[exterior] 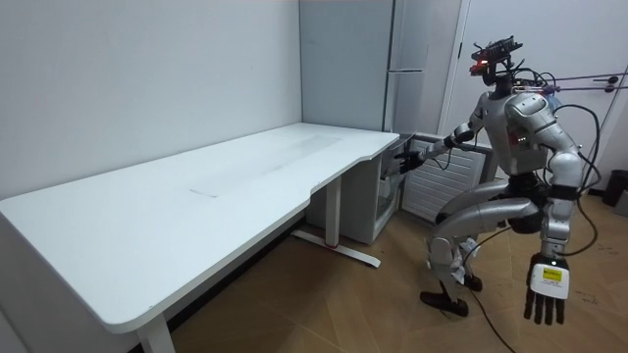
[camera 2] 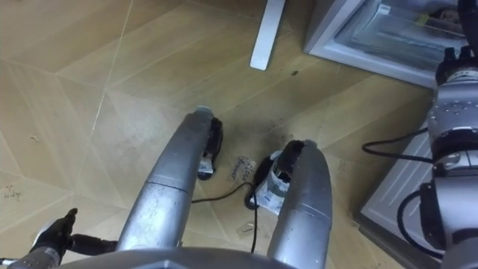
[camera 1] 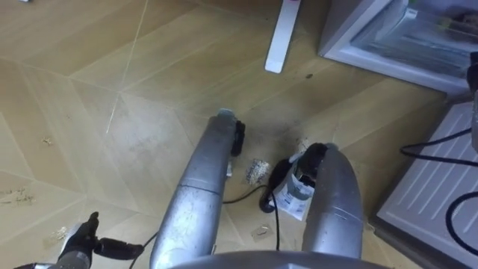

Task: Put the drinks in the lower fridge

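One step looks in hand, opening the lower fridge [camera 1: 340,33]: your right hand [exterior: 405,160] reaches toward it, grip open, left hand [exterior: 545,294] hangs straight-fingered; next, fetch the drinks

The floor [camera 1: 112,45] is light tan wood laid in a chevron pattern, with fine grain running along the boards. The surface [exterior: 196,196] is plain white all over, legs included. The wall [exterior: 118,78] is a pale grey-white with no pattern. The lower fridge [camera 1: 351,54] looks white to pale grey, though its inside is hard to read. The left robot hand [exterior: 547,294] is black.
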